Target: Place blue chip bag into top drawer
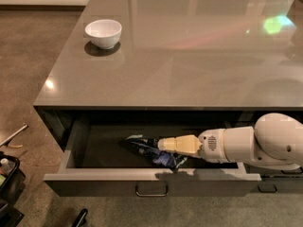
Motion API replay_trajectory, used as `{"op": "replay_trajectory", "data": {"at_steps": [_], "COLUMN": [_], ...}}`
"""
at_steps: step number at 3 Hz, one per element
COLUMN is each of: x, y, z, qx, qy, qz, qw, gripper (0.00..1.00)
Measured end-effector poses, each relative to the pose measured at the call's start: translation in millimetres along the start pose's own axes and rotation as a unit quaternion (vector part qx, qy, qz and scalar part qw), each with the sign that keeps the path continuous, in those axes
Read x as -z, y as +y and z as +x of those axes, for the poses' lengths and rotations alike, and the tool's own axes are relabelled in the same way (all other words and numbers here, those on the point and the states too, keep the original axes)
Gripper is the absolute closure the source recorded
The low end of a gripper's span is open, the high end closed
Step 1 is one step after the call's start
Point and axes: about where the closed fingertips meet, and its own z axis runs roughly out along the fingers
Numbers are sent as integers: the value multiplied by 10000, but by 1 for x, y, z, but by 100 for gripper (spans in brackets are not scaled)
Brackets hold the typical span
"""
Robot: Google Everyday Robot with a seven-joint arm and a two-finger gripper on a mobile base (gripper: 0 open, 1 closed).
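The top drawer [94,177] is pulled open below the grey countertop, with its small curved metal handle [151,192] centred on its front. The blue chip bag [150,151] lies crumpled inside the drawer, near the middle and low on the drawer floor. My gripper [164,144] reaches in from the right, over the drawer's front rim. Its cream fingers are open at the bag's upper right part. The white arm [265,143] hides the drawer's right end.
A white bowl [103,32] stands on the countertop [189,56] at the back left. Dark objects [8,178] sit on the floor at the lower left. Another drawer handle [267,189] shows below the arm at the right.
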Motion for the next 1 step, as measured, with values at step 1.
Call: {"op": "replay_trajectory", "data": {"at_steps": [1], "x": [0], "y": [0], "z": [0], "qx": [0], "qy": [0], "qz": [0], "qw": [10000], "gripper": [0]}}
